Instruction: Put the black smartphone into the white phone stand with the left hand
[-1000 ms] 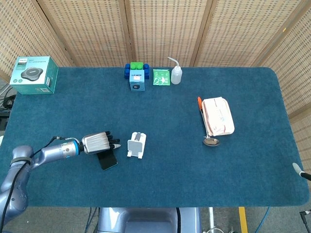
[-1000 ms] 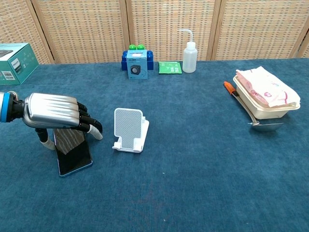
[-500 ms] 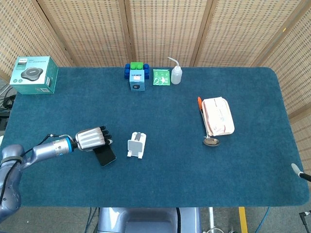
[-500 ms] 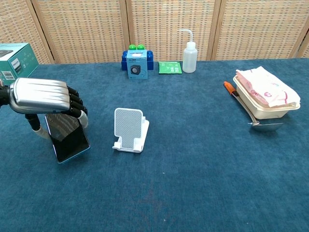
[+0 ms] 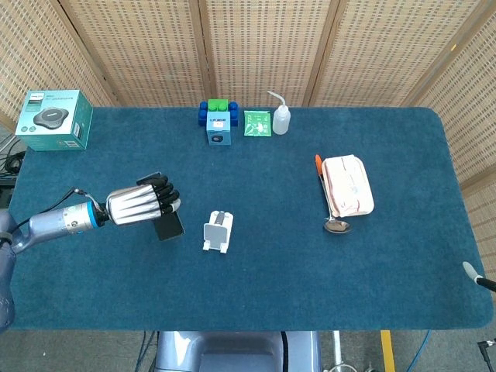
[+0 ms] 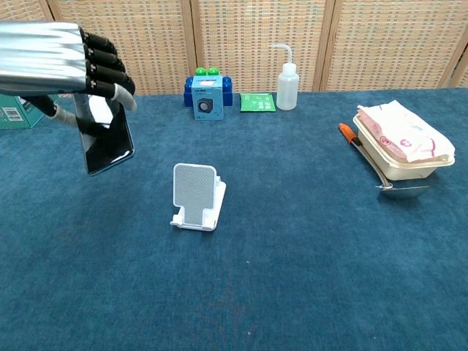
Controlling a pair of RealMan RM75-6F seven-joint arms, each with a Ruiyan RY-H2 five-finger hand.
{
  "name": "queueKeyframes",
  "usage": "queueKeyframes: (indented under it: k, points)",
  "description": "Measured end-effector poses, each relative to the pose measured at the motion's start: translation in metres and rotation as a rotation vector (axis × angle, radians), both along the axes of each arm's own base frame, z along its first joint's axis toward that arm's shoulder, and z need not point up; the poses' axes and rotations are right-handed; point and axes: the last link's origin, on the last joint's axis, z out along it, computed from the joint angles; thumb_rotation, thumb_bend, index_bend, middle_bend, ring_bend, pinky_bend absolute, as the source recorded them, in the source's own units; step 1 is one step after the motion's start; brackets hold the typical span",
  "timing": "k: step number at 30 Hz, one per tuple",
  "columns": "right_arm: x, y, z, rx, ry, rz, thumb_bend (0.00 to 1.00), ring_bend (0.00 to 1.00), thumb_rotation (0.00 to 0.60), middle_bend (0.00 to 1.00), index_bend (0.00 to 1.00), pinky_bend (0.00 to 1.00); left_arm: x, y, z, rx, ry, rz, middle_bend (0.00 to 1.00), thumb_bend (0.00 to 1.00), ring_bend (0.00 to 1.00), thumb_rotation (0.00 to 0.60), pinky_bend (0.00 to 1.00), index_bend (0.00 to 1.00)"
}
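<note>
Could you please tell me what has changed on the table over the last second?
The left robot hand has lifted the black smartphone off the cloth and holds it in the air, left of the white phone stand. The stand is empty and unmoved; everything else stayed put.

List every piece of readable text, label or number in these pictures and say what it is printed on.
None reads clearly.
Teal cardboard box: white lettering on the top, too small.
Blue square box: white label strip, blurred.
Green flat packet: markings, unreadable.
White soft tissue pack: pink print, unreadable.
</note>
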Motion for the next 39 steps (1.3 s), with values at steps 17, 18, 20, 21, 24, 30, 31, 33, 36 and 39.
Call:
queueKeyframes:
  k: [17,18,20,21,24,30,31,33,36,39]
  points:
    - [-0.003,0.002,0.002,0.011,-0.039,0.005,0.26,0.00,0.600,0.00,0.00,0.00,0.059,-0.035,-0.052,0.227,0.116,-0.363,0.37,0.06,0.46,0.600,0.40,0.45]
    - [-0.004,0.002,0.003,0.010,-0.042,0.005,0.26,0.00,0.600,0.00,0.00,0.00,0.061,-0.038,-0.054,0.226,0.128,-0.370,0.37,0.06,0.46,0.600,0.40,0.44]
    - [-0.005,0.003,0.004,0.008,-0.048,0.005,0.26,0.00,0.600,0.00,0.00,0.00,0.065,-0.040,-0.059,0.232,0.162,-0.388,0.37,0.06,0.46,0.600,0.40,0.45]
    - [-0.005,0.003,0.005,0.008,-0.050,0.005,0.26,0.00,0.600,0.00,0.00,0.00,0.067,-0.041,-0.061,0.237,0.180,-0.396,0.37,0.06,0.46,0.600,0.40,0.44]
    - [-0.005,0.004,0.006,0.008,-0.054,0.006,0.26,0.00,0.600,0.00,0.00,0.00,0.073,-0.041,-0.065,0.252,0.210,-0.416,0.37,0.06,0.46,0.600,0.40,0.45]
    - [-0.006,0.005,0.008,0.006,-0.065,0.007,0.26,0.00,0.600,0.00,0.00,0.00,0.086,-0.044,-0.076,0.291,0.223,-0.448,0.37,0.06,0.46,0.600,0.40,0.45]
    - [-0.007,0.006,0.009,0.005,-0.067,0.007,0.26,0.00,0.600,0.00,0.00,0.00,0.087,-0.046,-0.078,0.295,0.230,-0.454,0.37,0.06,0.46,0.600,0.40,0.45]
    - [-0.007,0.006,0.009,0.004,-0.071,0.006,0.26,0.00,0.600,0.00,0.00,0.00,0.089,-0.048,-0.083,0.295,0.241,-0.459,0.37,0.06,0.46,0.600,0.40,0.45]
    - [-0.008,0.007,0.011,0.001,-0.081,0.006,0.26,0.00,0.600,0.00,0.00,0.00,0.091,-0.051,-0.090,0.295,0.259,-0.465,0.37,0.06,0.46,0.600,0.40,0.45]
    - [-0.009,0.008,0.013,-0.003,-0.094,0.007,0.26,0.00,0.600,0.00,0.00,0.00,0.090,-0.055,-0.101,0.301,0.288,-0.475,0.37,0.06,0.46,0.600,0.40,0.45]
